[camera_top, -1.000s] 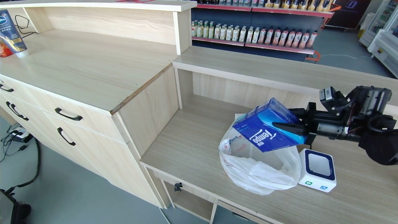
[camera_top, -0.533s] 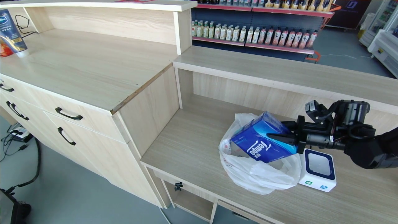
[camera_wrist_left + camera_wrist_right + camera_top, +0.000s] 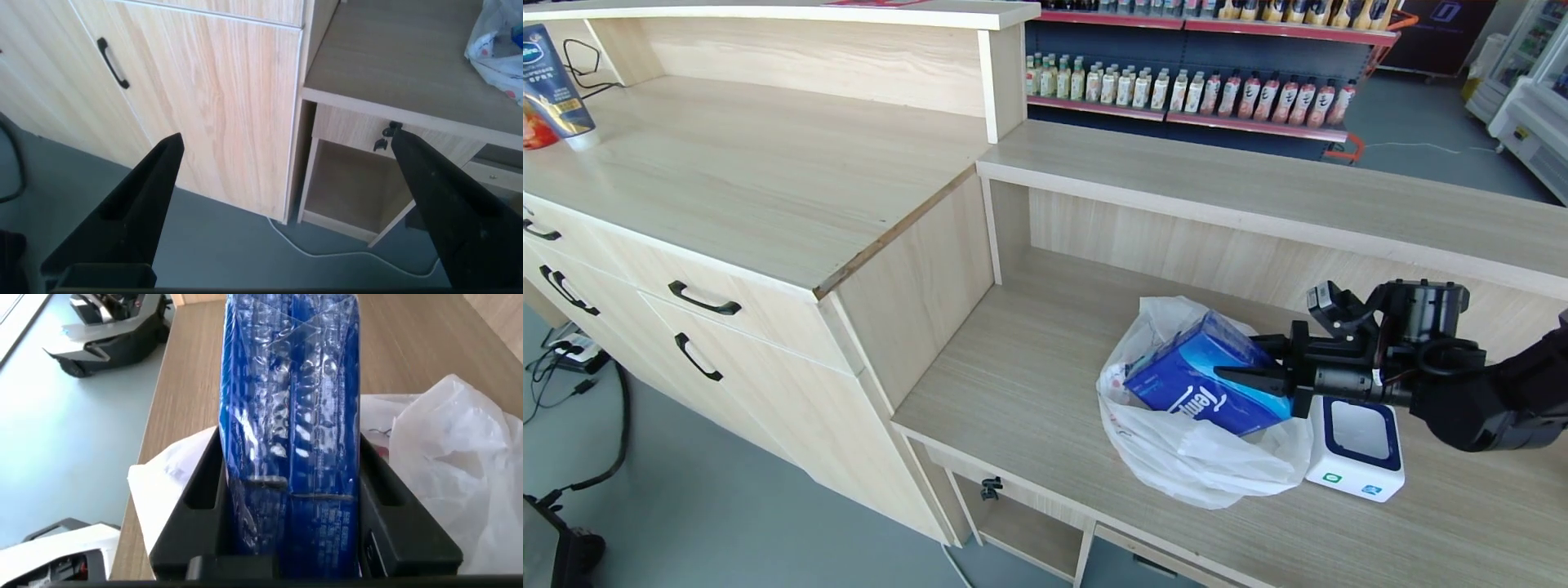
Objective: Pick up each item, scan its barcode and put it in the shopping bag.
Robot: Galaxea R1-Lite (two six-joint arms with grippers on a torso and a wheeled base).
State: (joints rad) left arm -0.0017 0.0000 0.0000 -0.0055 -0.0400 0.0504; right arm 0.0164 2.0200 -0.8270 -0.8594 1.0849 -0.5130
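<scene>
A blue tissue pack (image 3: pixel 1201 377) is held in my right gripper (image 3: pixel 1252 363), which is shut on it. The pack sits partly inside the mouth of the white plastic shopping bag (image 3: pixel 1192 457) on the lower counter. In the right wrist view the blue tissue pack (image 3: pixel 290 416) is wedged between the two black fingers (image 3: pixel 192 510), with the shopping bag (image 3: pixel 458 449) around it. A white barcode scanner (image 3: pixel 1357 445) with a dark blue-framed window stands just right of the bag. My left gripper (image 3: pixel 286 212) hangs open over the floor beside the counter, with nothing between its fingers.
A tall wooden cabinet (image 3: pixel 768 196) with drawer handles rises left of the lower counter (image 3: pixel 1029 384). A raised ledge (image 3: pixel 1258 188) runs behind the bag. A blue packet (image 3: pixel 547 82) stands at the cabinet's far left. Shelves of bottles (image 3: pixel 1184 86) line the background.
My right gripper has come down and slightly left with the tissue pack, lowering it from above the bag into the bag's mouth.
</scene>
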